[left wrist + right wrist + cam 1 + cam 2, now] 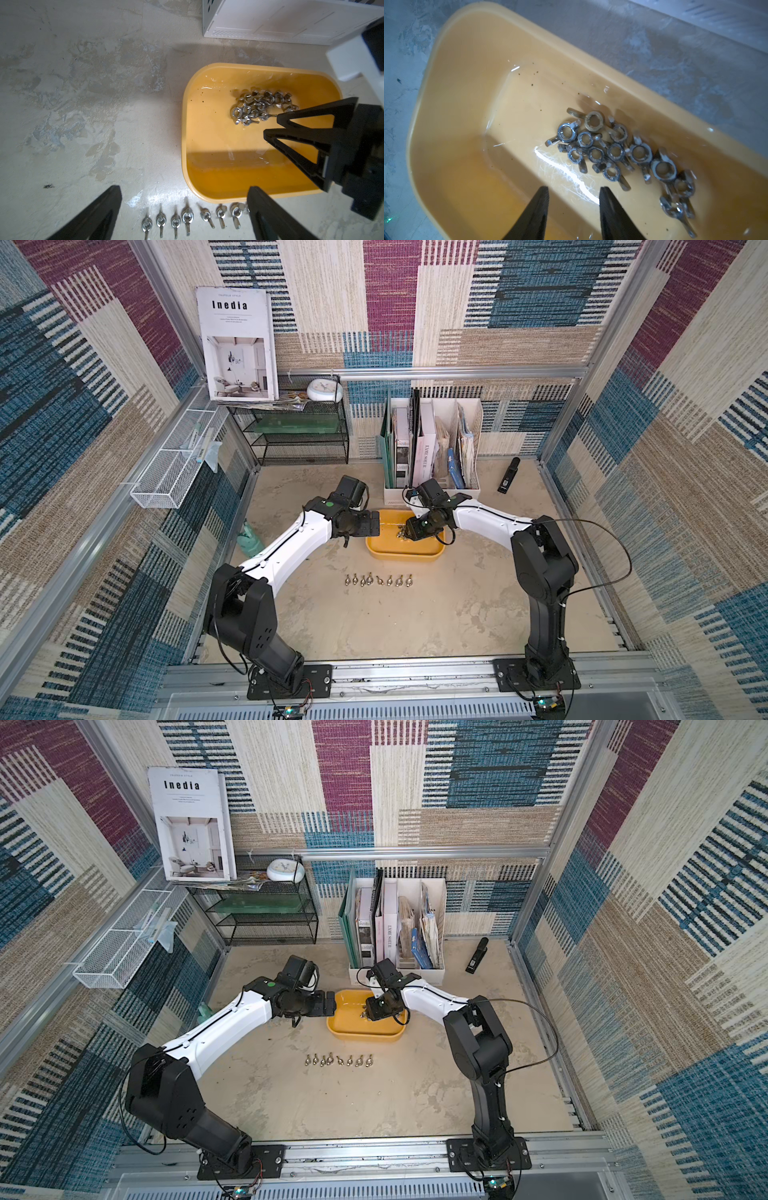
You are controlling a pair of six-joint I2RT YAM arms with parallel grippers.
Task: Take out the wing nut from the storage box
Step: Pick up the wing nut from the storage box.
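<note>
The storage box [403,558] [363,1035] is a shallow yellow tub at mid-table. A heap of silver wing nuts [616,151] [261,108] lies on its floor toward the far side. My right gripper [573,189] [409,531] reaches down inside the box just beside the heap, open about halfway with only bare tub floor between its fingers. My left gripper [185,188] [376,522] hovers wide open and empty at the box's left end. Its wrist view shows the box rim [184,124] and the right gripper's black fingers [291,122].
Several wing nuts [376,580] [338,1060] [187,218] lie in a row on the table in front of the box. A white file holder [432,491] stands right behind the box. A black stapler [508,475], a black wire shelf [299,435] and a green bottle [249,539] stand farther off.
</note>
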